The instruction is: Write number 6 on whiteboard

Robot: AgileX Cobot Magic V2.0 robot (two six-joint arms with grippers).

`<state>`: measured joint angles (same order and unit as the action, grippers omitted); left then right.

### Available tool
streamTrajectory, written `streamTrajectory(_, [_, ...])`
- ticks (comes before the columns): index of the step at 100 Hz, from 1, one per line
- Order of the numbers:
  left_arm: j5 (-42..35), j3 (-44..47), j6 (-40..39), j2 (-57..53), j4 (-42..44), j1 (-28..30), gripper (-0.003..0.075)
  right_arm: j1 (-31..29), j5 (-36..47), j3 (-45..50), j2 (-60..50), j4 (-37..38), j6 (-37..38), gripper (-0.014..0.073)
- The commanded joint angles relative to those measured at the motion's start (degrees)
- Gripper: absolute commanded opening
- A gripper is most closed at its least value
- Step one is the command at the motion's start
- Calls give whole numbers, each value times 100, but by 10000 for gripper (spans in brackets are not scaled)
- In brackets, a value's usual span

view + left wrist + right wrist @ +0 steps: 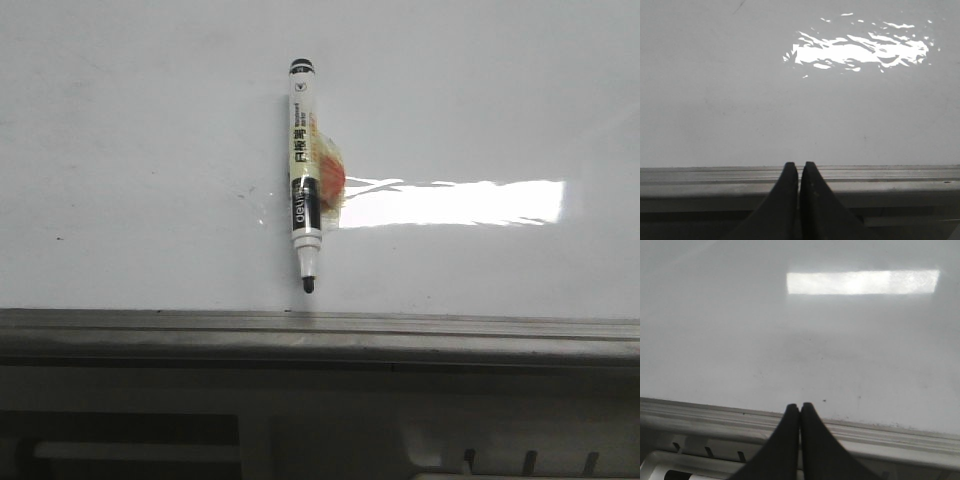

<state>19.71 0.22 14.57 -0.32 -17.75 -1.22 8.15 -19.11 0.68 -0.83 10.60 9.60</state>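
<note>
The whiteboard (130,150) fills the front view, glossy white with a glare streak and a grey metal rim (320,325) along its near edge. No number 6 shows on it. A black-and-white marker pen (303,170) lies uncapped on the board, tip toward the rim, with yellow-orange tape on its barrel. Neither gripper shows in the front view. My left gripper (799,166) is shut and empty over the rim; the board (740,100) lies beyond. My right gripper (800,406) is shut and empty at the rim of the board (765,340).
Below the rim in the front view is a grey ledge with a white slotted part (520,460) at the lower right. The same slotted part shows in the right wrist view (705,452). Faint smudges and specks mark the board.
</note>
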Motion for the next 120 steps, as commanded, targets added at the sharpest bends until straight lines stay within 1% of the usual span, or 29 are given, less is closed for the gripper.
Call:
streamTrajectory(1, [-292, 257, -50, -159, -63, -47, -19, -16, 83, 160, -82, 40, -21, -43])
streamTrajectory(6, [-292, 257, -50, -159, -63, -47, -19, -16, 112, 160, -82, 184, -21, -43])
streamTrajectory(16, [-307, 257, -50, -159, -63, -47, -19, -16, 347, 160, -82, 1078, -21, -43])
streamTrajectory(19, [-336, 257, -50, -159, -63, -47, -19, -16, 446, 160, -82, 1236, -21, -43])
streamTrajectory(25, [-364, 257, -50, -159, -63, -47, -19, -16, 746, 160, -82, 1280, -21, -43])
streamTrajectory(32, [-442, 257, -50, -159, -229, -47, -19, -16, 1345, 160, -82, 1269, -21, -43])
streamTrajectory(37, [-593, 257, -50, -159, -886, -47, -19, -16, 1911, 160, -82, 1155, -21, -43])
streamTrajectory(45, [-664, 257, -50, -159, -2879, -47, -19, -16, 2513, 160, -82, 1008, -21, -43])
streamTrajectory(49, [-682, 257, -50, -159, -3564, -47, -19, -16, 2833, 160, -82, 844, -21, -43])
streamTrajectory(57, [-1004, 257, -50, -159, -4149, -47, -19, -16, 3356, 160, -82, 361, -10, -43])
streamTrajectory(61, [-1093, 257, -50, -159, -4400, -47, -19, -16, 3542, 160, -82, -89, 13, -43])
streamTrajectory(69, [-1006, 257, -50, -159, -4755, -47, -19, -16, 3498, 136, -82, -1134, 37, -43])
streamTrajectory(79, [-818, 191, -40, -159, -4940, -47, -19, -16, 3169, 29, -82, -2705, 37, -43])
streamTrajectory(84, [-608, 82, 40, -159, -4929, -47, -19, -16, 2997, -85, -82, -3128, 37, -43])
streamTrajectory(102, [29, -636, 1317, -109, -4883, -47, -19, -16, 2704, -561, -82, -3164, 37, -43])
streamTrajectory(112, [493, -1125, 1537, 215, -4507, -47, -19, -16, 2324, -845, -26, -3164, 27, -43])
streamTrajectory(120, [957, -1521, 1636, 718, -3912, -47, -19, -16, 1804, -1117, 81, -3140, 13, -43])
